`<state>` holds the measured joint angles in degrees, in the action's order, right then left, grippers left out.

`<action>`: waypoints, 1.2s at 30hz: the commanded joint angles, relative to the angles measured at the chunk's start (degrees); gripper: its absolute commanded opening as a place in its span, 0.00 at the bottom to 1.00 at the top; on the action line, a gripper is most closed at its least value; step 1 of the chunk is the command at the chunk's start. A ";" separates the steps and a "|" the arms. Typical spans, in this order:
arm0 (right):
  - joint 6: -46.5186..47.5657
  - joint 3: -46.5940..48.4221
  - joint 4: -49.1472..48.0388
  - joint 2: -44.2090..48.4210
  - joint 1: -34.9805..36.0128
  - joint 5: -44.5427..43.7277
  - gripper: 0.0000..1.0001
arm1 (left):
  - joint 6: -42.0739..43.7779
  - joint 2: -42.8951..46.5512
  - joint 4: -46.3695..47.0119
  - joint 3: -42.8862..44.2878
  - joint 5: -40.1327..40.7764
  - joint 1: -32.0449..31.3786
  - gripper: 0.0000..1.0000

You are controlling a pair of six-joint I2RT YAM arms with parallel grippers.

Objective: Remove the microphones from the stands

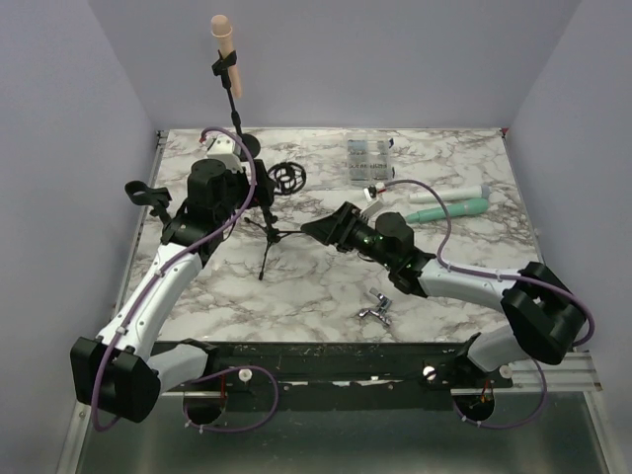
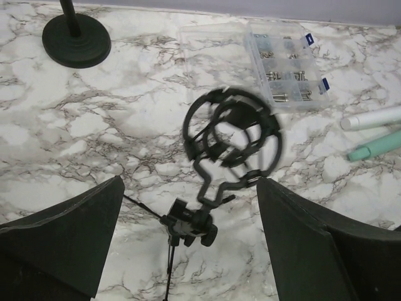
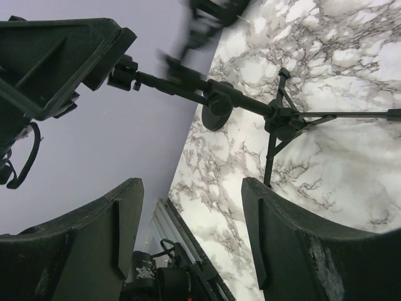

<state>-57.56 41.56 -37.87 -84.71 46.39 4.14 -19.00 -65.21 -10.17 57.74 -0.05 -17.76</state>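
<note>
The beige microphone [image 1: 222, 35] sits upright in a black clip at the top of a tall stand whose round base [image 2: 75, 41] is at the back left. A small black tripod [image 1: 269, 237] carries an empty ring-shaped shock mount [image 2: 230, 138], blurred in the left wrist view. My left gripper [image 2: 189, 188] is open and empty, hovering over the tripod's head [image 2: 188, 226], and also shows in the top view [image 1: 255, 193]. My right gripper [image 3: 191, 185] is open and empty, pointing left at the tripod [image 3: 276, 119] from the table's middle [image 1: 321, 229].
A clear parts box [image 1: 370, 163] lies at the back centre. A white marker [image 1: 449, 195] and a green marker [image 1: 449, 210] lie to its right. A small metal fitting [image 1: 375, 311] lies near the front edge. A black clamp [image 1: 146, 195] sticks out at the left edge.
</note>
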 commanded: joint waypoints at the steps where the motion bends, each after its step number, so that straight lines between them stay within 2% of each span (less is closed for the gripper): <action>1: 3.28 -2.52 0.05 4.74 -0.42 -2.50 0.71 | -1.30 1.73 0.69 -1.30 4.47 -0.43 0.88; 4: 5.72 -3.82 1.59 7.91 -0.44 -3.37 0.74 | -0.95 3.80 2.62 -3.29 4.51 -1.03 0.88; 9: 14.75 -4.11 8.28 13.68 -0.51 -6.97 0.81 | -1.74 4.61 3.56 -3.93 2.24 -1.31 0.94; 13: 24.03 -2.83 15.82 17.02 -0.51 -10.12 0.82 | -4.26 3.05 0.14 -2.79 -3.47 -1.31 0.94; 17: 30.64 -4.72 19.29 21.63 -0.49 -13.82 0.82 | -6.54 5.16 0.87 -7.94 -8.59 -1.31 0.93; 20: 33.15 -5.45 21.73 25.33 -0.49 -15.77 0.82 | -9.74 5.24 -2.67 -9.66 -5.97 -1.31 0.99; 22: 34.29 -5.93 22.26 27.05 -0.49 -16.26 0.82 | -10.67 4.73 -2.98 -10.52 -6.50 -1.38 0.97; 25: 35.02 -6.76 21.56 28.02 -0.51 -16.15 0.82 | -10.21 4.83 3.01 -14.06 -9.40 -2.10 0.91; 30: 34.15 -7.97 19.68 27.04 -0.51 -13.17 0.82 | -8.45 1.44 5.93 -15.52 -0.52 -4.69 0.81; 36: 33.40 -8.81 18.73 26.94 -0.48 -12.47 0.82 | -5.02 -3.06 15.26 -18.47 6.38 -7.36 0.80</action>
<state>-24.77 33.50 -18.20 -57.89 46.02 -9.26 -27.20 -65.54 -2.76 40.62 -0.84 -23.59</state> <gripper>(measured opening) 0.821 0.810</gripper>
